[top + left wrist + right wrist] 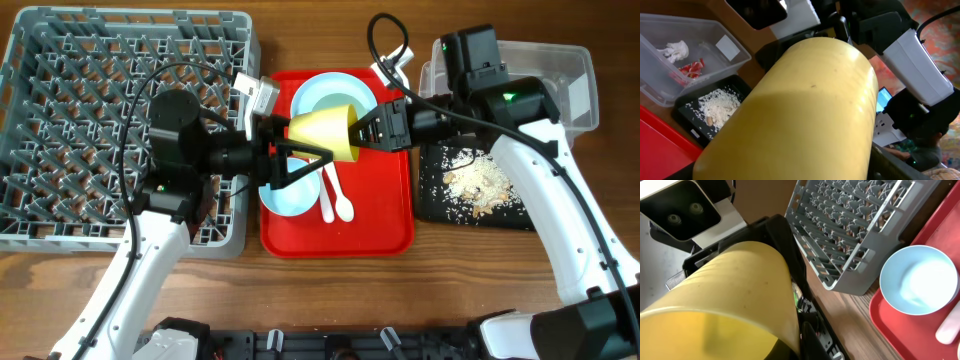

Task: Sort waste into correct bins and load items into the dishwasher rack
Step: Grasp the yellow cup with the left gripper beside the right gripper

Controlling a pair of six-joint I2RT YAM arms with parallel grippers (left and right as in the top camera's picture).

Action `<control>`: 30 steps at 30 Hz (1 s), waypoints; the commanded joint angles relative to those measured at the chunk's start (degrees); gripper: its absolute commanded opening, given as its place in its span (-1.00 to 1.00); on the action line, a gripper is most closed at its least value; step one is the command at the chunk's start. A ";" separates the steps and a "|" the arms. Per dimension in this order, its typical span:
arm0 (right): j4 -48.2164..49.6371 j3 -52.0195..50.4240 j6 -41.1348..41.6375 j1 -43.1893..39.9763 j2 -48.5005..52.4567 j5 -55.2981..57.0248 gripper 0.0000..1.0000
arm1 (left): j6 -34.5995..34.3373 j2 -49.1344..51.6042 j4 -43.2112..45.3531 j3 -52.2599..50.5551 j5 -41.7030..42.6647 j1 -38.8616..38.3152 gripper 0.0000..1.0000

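Observation:
The small yellow cup (pixel 322 130) hangs on its side above the red serving tray (pixel 385 225), held between both grippers. My right gripper (pixel 358 130) is shut on its rim. My left gripper (pixel 316 150) has its fingers around the base end and looks shut on it. The cup fills the left wrist view (pixel 805 110) and the right wrist view (pixel 730 295). On the red tray lie the pale-blue plate (pixel 322 92), one pale bowl (pixel 292 197) and the white fork and spoon (pixel 335 200). The grey dishwasher rack (pixel 60 232) stands at left.
The clear tub (pixel 582 70) at back right holds the white tissue (pixel 675 50) and the red wrapper (pixel 692 67). The black tray (pixel 438 205) in front of it holds rice crumbs (pixel 480 180). The rack's corner (pixel 850 235) and the bowl (pixel 917 280) show below the right wrist.

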 commanded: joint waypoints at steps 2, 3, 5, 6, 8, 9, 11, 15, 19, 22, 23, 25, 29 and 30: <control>-1.64 -0.07 -1.18 0.90 0.00 2.12 -0.91 | -0.17 0.17 2.10 0.85 -3.63 1.07 0.57; -1.70 -0.07 -1.20 0.90 0.00 2.12 -0.91 | -0.17 0.17 2.08 0.85 -3.63 1.07 0.61; -2.12 -0.07 -1.27 0.90 0.00 2.19 -0.91 | -0.15 0.17 2.10 0.85 -3.63 1.07 0.64; -2.54 -0.07 -1.27 0.90 0.00 2.67 -0.91 | -0.15 0.17 2.10 0.85 -3.65 1.07 0.64; -3.08 -0.07 -1.38 0.90 0.00 3.02 -0.91 | -0.15 0.17 2.10 0.85 -3.63 1.07 0.68; -3.15 -0.09 -1.40 0.90 0.00 3.02 -0.91 | -0.17 0.17 2.10 0.85 -3.63 1.07 0.68; -2.93 -0.07 -1.38 0.90 0.00 2.95 -0.91 | -0.22 0.17 2.08 0.85 -3.61 1.07 0.64; -2.40 -0.07 -1.22 0.90 0.00 2.93 -0.91 | -1.01 0.17 2.08 0.85 -3.17 1.07 0.61; -1.99 -0.07 -1.20 0.90 0.00 2.89 -0.91 | -1.44 0.17 2.10 0.85 -3.10 0.90 0.60; -1.99 -0.07 -1.20 0.90 0.00 2.91 -0.91 | -1.46 0.17 2.62 0.85 -1.57 0.90 0.60; -1.97 -0.07 -1.22 0.90 0.00 2.91 -0.91 | -1.49 0.17 2.78 0.85 -1.07 0.90 0.59; -1.66 -0.07 -1.22 0.90 0.00 2.91 -0.91 | -1.88 0.17 2.95 0.85 -0.57 0.59 0.57; -0.90 -0.07 -1.18 0.90 0.00 2.47 -0.91 | -1.86 0.17 3.04 0.85 -0.59 -0.72 0.51; -0.94 -0.09 -1.18 0.90 0.00 2.45 -0.91 | -1.86 0.17 3.17 0.85 -0.61 -0.98 0.47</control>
